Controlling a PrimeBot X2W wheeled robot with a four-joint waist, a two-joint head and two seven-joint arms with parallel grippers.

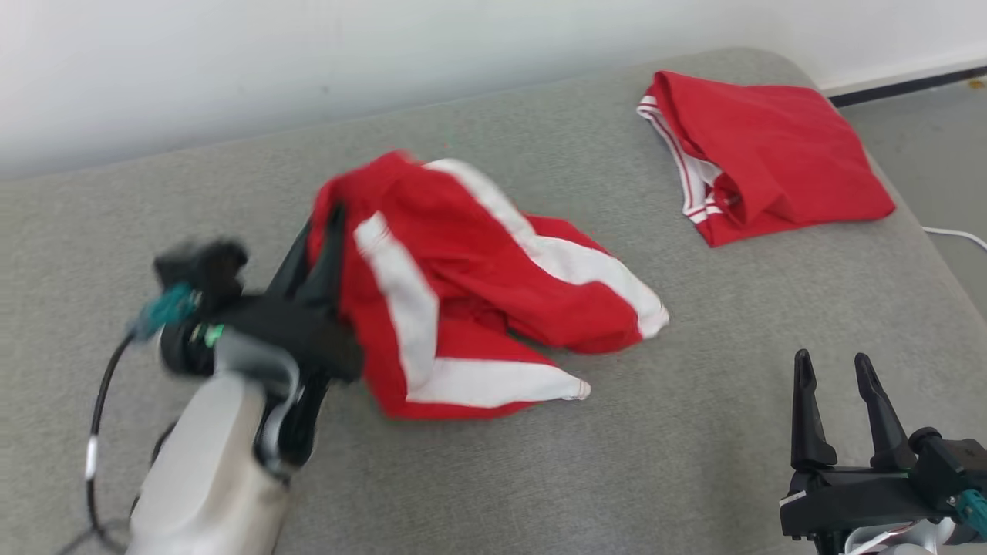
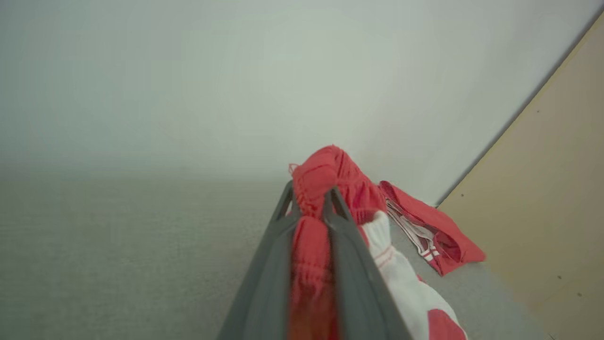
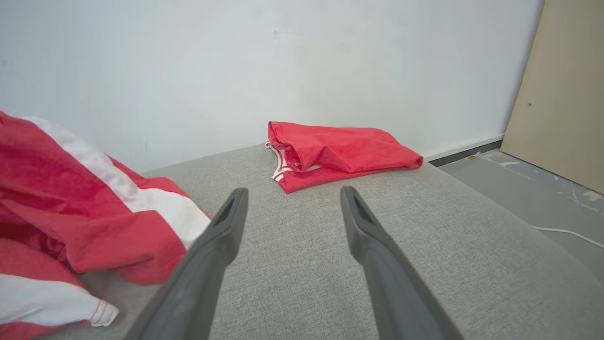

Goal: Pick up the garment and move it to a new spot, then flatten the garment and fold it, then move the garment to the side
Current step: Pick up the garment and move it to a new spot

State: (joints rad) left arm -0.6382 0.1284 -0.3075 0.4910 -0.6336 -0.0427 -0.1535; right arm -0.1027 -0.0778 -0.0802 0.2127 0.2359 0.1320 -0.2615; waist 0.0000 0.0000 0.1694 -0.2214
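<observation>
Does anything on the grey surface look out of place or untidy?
The red-and-white garment lies crumpled, one bunched edge pinched in the left end effector; the folded red garment at far right looks tidy.

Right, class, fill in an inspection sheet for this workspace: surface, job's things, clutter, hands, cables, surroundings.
Surface: grey fabric cushion, flat.
Job's things: red and white garment, crumpled, one end lifted.
Clutter: folded red garment at the cushion's far right corner.
Hands: left hand shut on the red and white garment; right hand open, holding nothing.
Cables: black cable by the left arm; white cable on the floor.
Surroundings: white wall behind; tan board at the right.
</observation>
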